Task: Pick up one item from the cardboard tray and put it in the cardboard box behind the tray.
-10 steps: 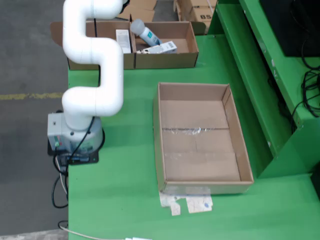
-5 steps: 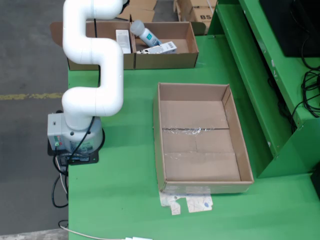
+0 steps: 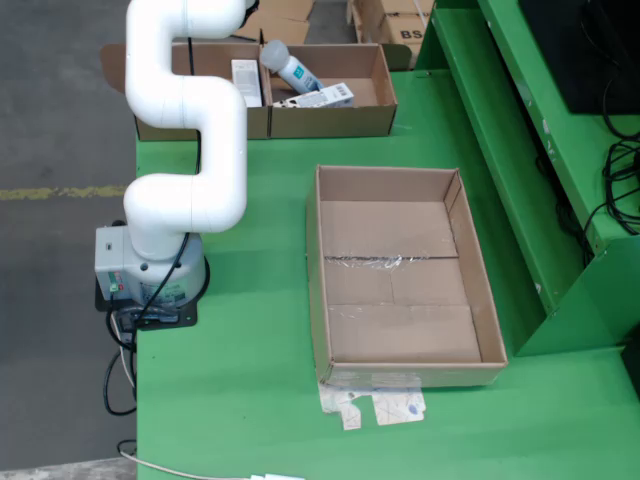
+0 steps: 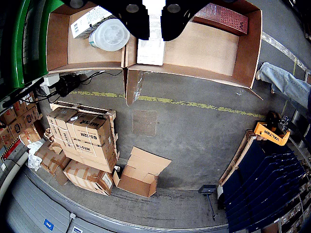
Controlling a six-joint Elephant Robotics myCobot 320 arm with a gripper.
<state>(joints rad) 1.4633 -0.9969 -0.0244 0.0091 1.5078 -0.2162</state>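
In the fixed view, a shallow two-part cardboard tray [image 3: 375, 110] stands at the table's far edge. It holds a white flat box [image 3: 246, 82], a white-and-blue bottle [image 3: 290, 70] and another white box [image 3: 328, 96]. A large open cardboard box [image 3: 400, 275] lies empty mid-table. The arm [image 3: 185, 100] reaches over the tray, and its gripper is cut off at the top edge. In the wrist view, my gripper [image 4: 154, 36] hangs above the white flat box [image 4: 150, 51]. The black fingers [image 4: 133, 22] stand apart with the box showing between them, not touching it. The bottle [image 4: 109, 35] lies to its left.
A dark red box [image 4: 221, 18] lies in the tray's right part in the wrist view. The robot base [image 3: 150, 275] sits at the table's left edge. A raised green ledge [image 3: 520, 180] runs along the right. Paper scraps [image 3: 375, 405] lie in front of the large box.
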